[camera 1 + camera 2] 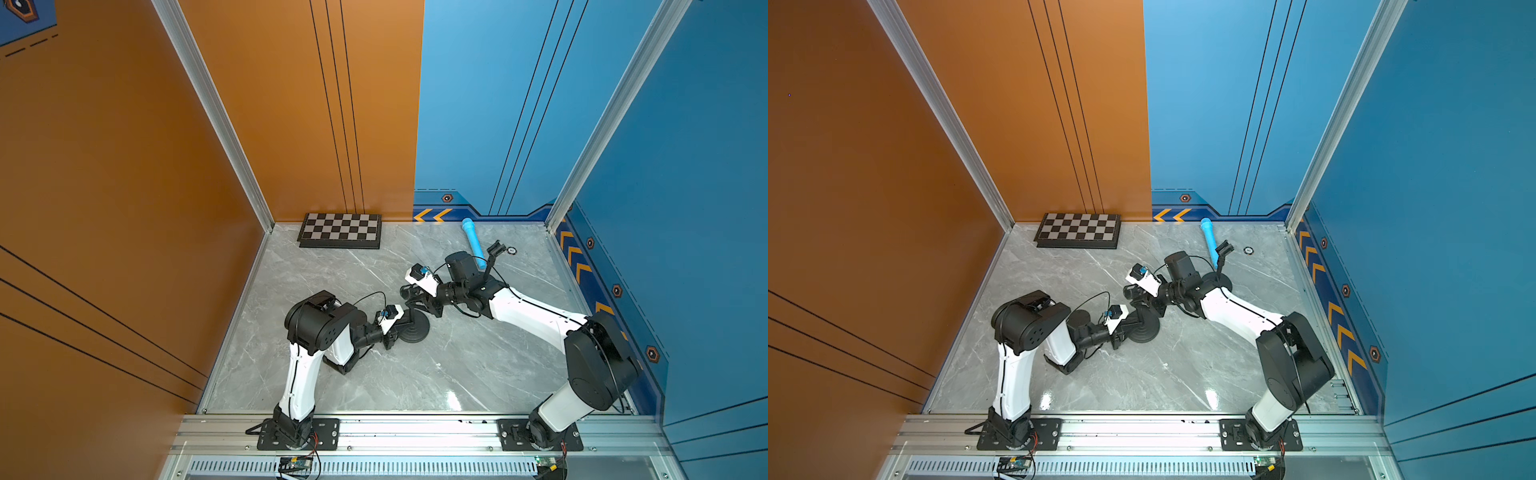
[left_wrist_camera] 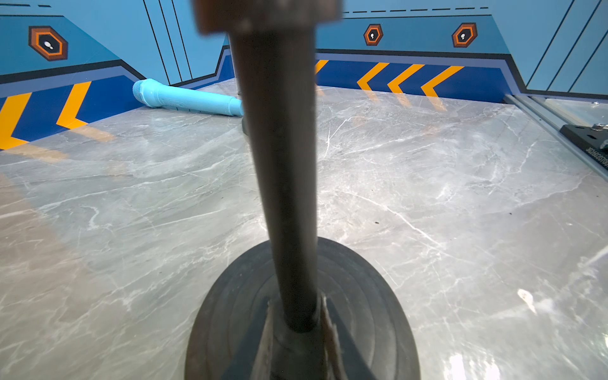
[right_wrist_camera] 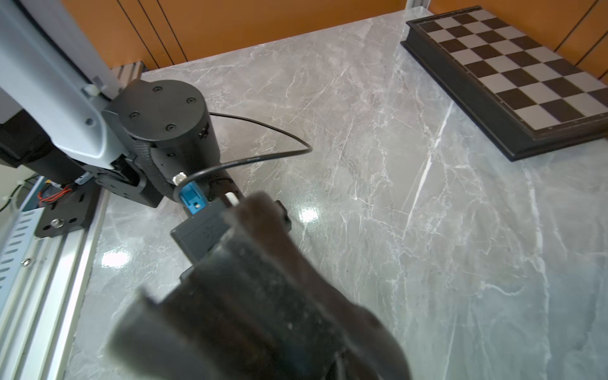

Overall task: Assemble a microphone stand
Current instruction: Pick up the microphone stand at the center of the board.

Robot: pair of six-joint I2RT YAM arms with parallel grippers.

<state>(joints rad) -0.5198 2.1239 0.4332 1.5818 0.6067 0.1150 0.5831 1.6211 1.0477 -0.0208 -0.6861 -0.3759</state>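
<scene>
Both arms same build: left arm [image 1: 300,374], right arm [image 1: 536,318]. White link shells, black joint housings. Thin black cable [image 3: 250,159] into blue connector [image 3: 192,200]. Black base plates [image 1: 326,432] bolted on the rail [image 1: 415,428]. Left fingers [image 2: 330,339]: scuffed grey pads.

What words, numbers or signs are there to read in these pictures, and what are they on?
No words read clearly.
Black mount plate: white characters along its edge, too small and blurred to read.
Blue wall band: yellow arrow signs, no words.
Orange hexagon badges: a white mark inside, no letters.
Blue microphone: nothing readable.
</scene>
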